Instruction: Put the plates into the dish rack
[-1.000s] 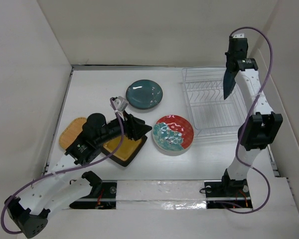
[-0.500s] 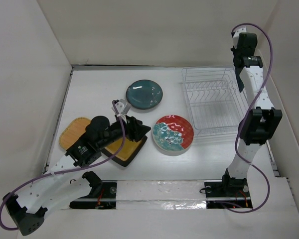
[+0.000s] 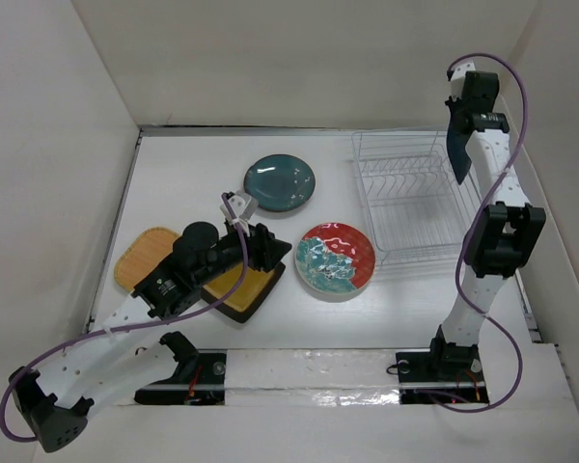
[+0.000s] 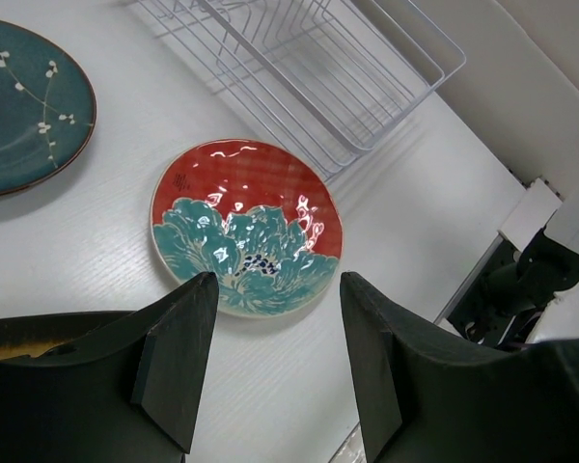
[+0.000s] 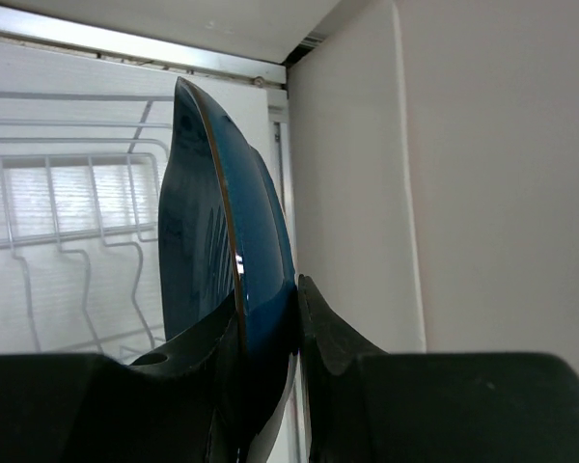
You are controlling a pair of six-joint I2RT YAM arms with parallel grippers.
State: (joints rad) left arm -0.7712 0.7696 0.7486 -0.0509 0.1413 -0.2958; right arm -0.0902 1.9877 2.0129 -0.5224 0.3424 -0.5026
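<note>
My right gripper [image 3: 460, 123] is shut on the small dark blue plate [image 5: 227, 260], held on edge high above the right end of the white wire dish rack [image 3: 412, 198]; the plate also shows from above [image 3: 456, 147]. My left gripper [image 3: 268, 249] is open and empty, over the square mustard-yellow plate [image 3: 241, 286], beside the marbled red-teal-white plate [image 3: 335, 260]. In the left wrist view the marbled plate [image 4: 246, 230] lies just beyond the fingertips [image 4: 188, 338]. The teal plate [image 3: 280, 182] lies at the back; the tan-orange plate [image 3: 140, 257] at the left.
White walls close the table at the back and both sides. The right wall [image 5: 482, 174] is close beside the blue plate. The rack [image 4: 299, 68] holds no plates in its slots. Purple cables loop off both arms.
The right arm has moved the blue plate from over the rack's right part to its far right corner by the wall. The left gripper has stayed almost in place.
</note>
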